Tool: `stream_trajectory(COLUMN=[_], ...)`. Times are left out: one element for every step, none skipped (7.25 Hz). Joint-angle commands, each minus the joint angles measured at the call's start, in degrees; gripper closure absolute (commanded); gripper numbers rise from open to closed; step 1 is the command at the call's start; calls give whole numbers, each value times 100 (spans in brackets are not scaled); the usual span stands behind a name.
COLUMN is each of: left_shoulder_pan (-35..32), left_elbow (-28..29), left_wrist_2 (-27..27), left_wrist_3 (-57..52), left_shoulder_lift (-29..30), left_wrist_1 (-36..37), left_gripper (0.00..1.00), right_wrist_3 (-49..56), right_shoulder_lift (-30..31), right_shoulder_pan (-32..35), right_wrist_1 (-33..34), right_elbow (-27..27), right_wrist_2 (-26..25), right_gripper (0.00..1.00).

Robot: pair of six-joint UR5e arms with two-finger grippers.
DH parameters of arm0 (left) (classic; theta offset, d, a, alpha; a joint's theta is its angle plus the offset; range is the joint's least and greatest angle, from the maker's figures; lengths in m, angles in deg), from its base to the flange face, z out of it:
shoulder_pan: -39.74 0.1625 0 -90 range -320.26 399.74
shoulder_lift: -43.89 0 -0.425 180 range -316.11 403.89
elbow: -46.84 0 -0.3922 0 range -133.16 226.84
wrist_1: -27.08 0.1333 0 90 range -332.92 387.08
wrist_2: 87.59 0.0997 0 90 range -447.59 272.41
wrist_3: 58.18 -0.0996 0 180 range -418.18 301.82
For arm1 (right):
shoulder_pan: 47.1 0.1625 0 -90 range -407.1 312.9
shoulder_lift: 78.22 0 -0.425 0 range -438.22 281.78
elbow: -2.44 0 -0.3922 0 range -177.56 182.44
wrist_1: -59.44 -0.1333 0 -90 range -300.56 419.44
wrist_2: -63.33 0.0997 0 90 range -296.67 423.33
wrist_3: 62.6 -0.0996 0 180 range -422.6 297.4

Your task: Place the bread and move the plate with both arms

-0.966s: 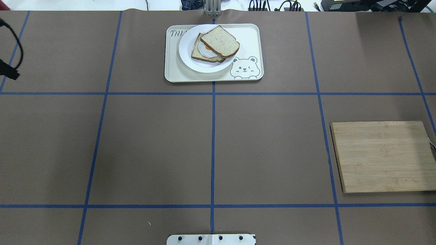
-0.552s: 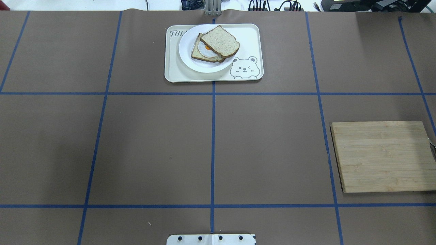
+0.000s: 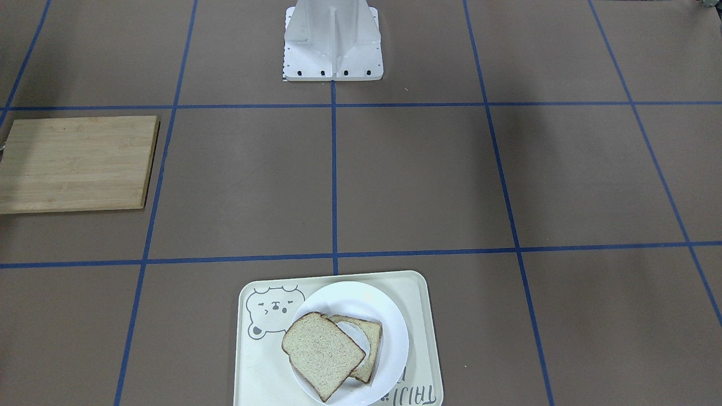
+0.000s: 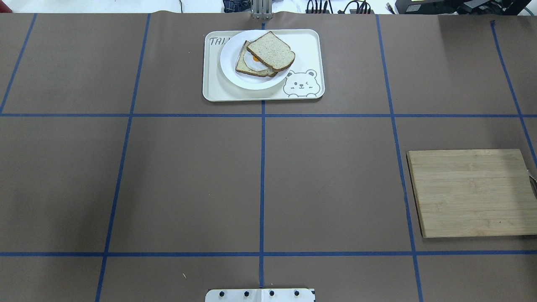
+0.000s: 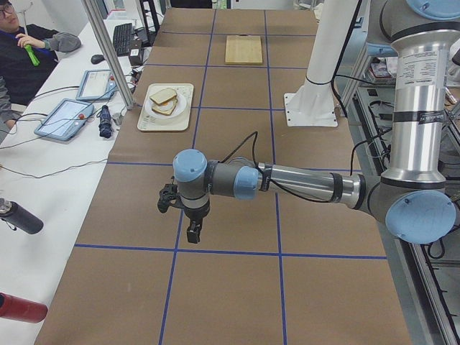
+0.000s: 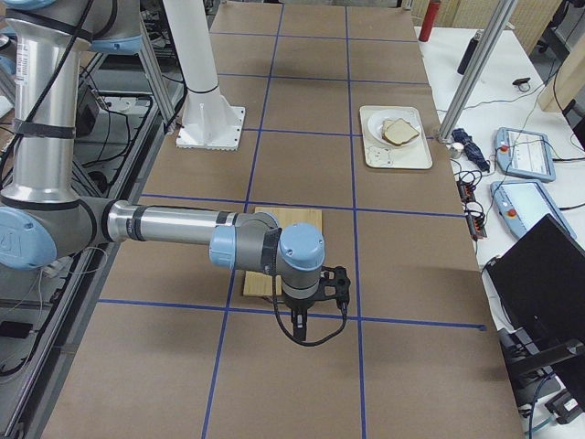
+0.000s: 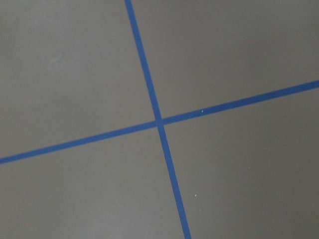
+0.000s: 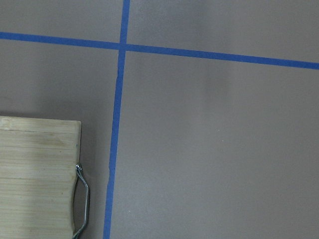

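The bread (image 4: 270, 51) lies slanted on top of a second slice with a fried egg (image 4: 253, 63), both on the white plate (image 4: 228, 63). The plate sits on the cream bear tray (image 4: 304, 46) at the table's far middle. In the front-facing view the bread (image 3: 321, 355) covers most of the egg slice on the plate (image 3: 392, 332). My left gripper (image 5: 188, 233) hangs over bare table off the left end, far from the plate. My right gripper (image 6: 302, 329) hangs past the right end near the board. I cannot tell whether either is open or shut. Neither wrist view shows fingers.
A wooden cutting board (image 4: 472, 193) with a metal handle (image 8: 82, 199) lies at the right side. The robot's white base (image 3: 333, 45) stands at the near middle edge. Blue tape lines (image 7: 159, 122) grid the brown table. An operator (image 5: 18, 43) sits beyond the far edge.
A black part of my left arm that showed at the overhead view's left edge has moved out of that view. The bread, plate and board have not moved.
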Motion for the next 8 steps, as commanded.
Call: stream_trajectory(left_shoulder_pan=[-247, -247, -247, -247, -247, -247, -247, -256], left_elbow=[-219, -351, -387, -361, -379, -405, -405, -405], left_wrist_2=[-53, -53, -53, -44, -53, -53, -53, -53], left_wrist_3=[-3, -29, -30, -30, -30, -30, -38, -30], left_shoulder_lift=[-325, -353, -362, -371, -406, -519, -520, -546], left_wrist_1=[-38, -38, -38, -38, -38, -47, -56, -56], left_gripper=[1, 1, 1, 1, 1, 1, 1, 1], right_wrist_3=[-16, -7, -16, -16, -7, 10, -7, -59], right_shoulder_lift=[-6, -6, -6, -6, -6, -6, 2, 2], right_shoulder_pan=[0, 0, 0, 0, 0, 0, 0, 0], right_wrist_1=[-9, -9, -9, -9, -9, -18, -218, -429], right_elbow=[-5, -5, 3, 3, -5, -14, -31, -32], right_wrist_2=[1, 1, 1, 1, 1, 1, 1, 35], right_gripper=[0, 0, 0, 0, 0, 0, 0, 0])
